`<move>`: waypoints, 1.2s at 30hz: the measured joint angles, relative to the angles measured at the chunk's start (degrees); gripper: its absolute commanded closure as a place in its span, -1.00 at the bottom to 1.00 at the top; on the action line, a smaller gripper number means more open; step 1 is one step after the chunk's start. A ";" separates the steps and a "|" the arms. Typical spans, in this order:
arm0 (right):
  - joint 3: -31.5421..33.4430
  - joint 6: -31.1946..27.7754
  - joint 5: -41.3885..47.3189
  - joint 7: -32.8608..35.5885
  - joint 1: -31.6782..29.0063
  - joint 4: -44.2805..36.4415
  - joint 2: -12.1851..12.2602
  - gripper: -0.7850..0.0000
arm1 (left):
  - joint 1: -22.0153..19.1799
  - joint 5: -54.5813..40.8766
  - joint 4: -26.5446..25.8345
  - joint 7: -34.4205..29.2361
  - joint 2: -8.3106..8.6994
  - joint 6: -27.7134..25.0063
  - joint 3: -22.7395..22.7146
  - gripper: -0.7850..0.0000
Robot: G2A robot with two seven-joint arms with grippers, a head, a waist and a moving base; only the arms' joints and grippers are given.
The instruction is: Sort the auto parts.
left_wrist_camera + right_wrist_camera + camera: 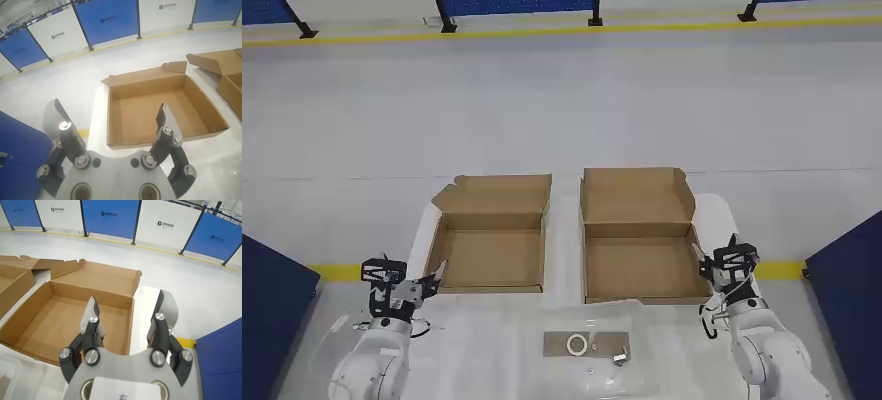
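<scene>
Auto parts, a white ring [577,345] and a small metal piece [621,355], lie in the near clear tray [652,330]. We judge both light, stiff and slippery, so we would pinch the ring across its rim. The left gripper [109,104] and right gripper [127,296] hold their fingers apart.

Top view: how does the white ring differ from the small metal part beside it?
The white ring is round with an open centre; the metal part is grey and blocky. The ring looks larger than the metal part. Both lie in the clear tray.
</scene>
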 measured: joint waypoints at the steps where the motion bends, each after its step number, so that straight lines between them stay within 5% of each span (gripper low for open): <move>1: 0.00 0.00 0.00 0.00 0.00 0.00 0.00 -0.50 | 0.00 0.00 0.00 0.00 0.00 0.00 0.00 -1.00; 2: 0.00 0.00 0.00 0.00 0.00 0.00 0.00 -0.51 | 0.00 0.00 0.00 0.00 0.00 0.00 0.00 -1.00; 3: 0.00 0.00 0.00 0.00 0.00 0.00 0.00 -1.00 | 0.00 0.00 0.00 0.00 0.00 0.00 0.00 -1.00; 10: 0.68 -2.59 -5.63 -3.32 -0.62 -2.44 0.31 -1.00 | 0.00 0.00 0.00 0.00 0.00 0.00 0.00 -1.00; 16: 1.94 -17.40 -3.90 -0.15 -1.26 -4.28 0.93 -1.00 | 0.00 0.00 0.00 0.00 0.00 0.00 0.00 -1.00; 22: 1.85 -14.14 -4.58 -0.18 -1.14 -4.66 1.01 -1.00 | 0.00 0.00 0.00 0.00 0.00 0.00 0.00 -1.00; 32: 7.63 -37.93 0.70 11.76 0.03 -8.61 2.67 -1.00 | 0.00 0.00 0.00 0.00 0.00 0.00 0.00 -1.00; 36: 7.55 -35.22 0.49 11.36 0.02 -8.57 2.64 -1.00 | 0.00 0.00 0.00 0.00 0.00 0.00 0.00 -1.00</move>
